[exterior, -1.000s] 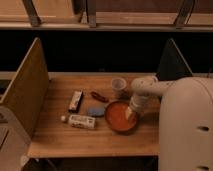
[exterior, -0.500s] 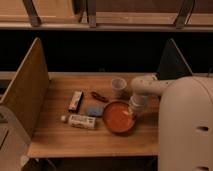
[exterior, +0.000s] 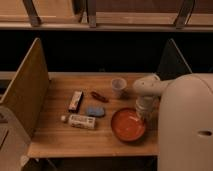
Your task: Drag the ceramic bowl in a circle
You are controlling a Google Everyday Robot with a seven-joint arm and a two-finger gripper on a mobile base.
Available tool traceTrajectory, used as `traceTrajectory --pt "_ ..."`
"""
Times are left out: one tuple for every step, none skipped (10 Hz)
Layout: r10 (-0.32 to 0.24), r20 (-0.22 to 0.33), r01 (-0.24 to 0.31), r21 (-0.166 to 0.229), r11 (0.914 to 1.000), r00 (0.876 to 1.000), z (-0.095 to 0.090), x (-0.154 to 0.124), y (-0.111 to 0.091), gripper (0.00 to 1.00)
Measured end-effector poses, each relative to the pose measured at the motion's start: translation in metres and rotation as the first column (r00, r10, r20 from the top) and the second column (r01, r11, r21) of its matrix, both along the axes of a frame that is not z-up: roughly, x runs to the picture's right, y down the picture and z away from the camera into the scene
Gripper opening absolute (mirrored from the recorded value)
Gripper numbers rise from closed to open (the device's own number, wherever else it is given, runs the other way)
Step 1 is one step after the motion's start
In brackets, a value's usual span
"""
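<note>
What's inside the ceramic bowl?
Nothing visible: the ceramic bowl shows a bare orange-red floor. The shut gripper sits at its right rim, hiding that edge.

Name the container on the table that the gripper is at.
The orange-red bowl at the front edge: the gripper is shut on its right rim. The small whitish cup stands apart, farther back.

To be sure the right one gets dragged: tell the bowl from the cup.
The bowl is wide, shallow and orange-red; the cup is small and whitish. The bowl sits at the front, the cup behind it. The hand is shut on the bowl's right rim; the cup stands free. Both are round and upright.
</note>
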State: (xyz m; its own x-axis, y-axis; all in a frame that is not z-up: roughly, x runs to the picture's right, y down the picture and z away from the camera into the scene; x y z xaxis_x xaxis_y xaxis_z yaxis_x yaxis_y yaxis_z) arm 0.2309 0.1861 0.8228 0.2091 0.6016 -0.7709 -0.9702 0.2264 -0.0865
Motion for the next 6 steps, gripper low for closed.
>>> traceTrajectory --pt "-0.007 -0.022 0.007 -0.007 1.0 1.0 0.002 0.006 0.0 0.11" --pt "-0.016 -0.034 0.016 -0.01 0.9998 0.999 0.008 0.009 -0.002 0.11" --pt "-0.026 -0.038 0.026 -0.013 0.9996 0.999 0.014 0.008 -0.005 0.11" --pt "-0.039 -0.031 0.038 -0.015 0.9991 0.999 0.023 0.004 -0.008 0.11" --pt "-0.051 -0.02 0.051 -0.017 0.9986 0.998 0.03 -0.001 -0.011 0.11" --pt "-0.068 -0.001 0.068 -0.017 0.9976 0.998 0.039 -0.011 -0.016 0.11"
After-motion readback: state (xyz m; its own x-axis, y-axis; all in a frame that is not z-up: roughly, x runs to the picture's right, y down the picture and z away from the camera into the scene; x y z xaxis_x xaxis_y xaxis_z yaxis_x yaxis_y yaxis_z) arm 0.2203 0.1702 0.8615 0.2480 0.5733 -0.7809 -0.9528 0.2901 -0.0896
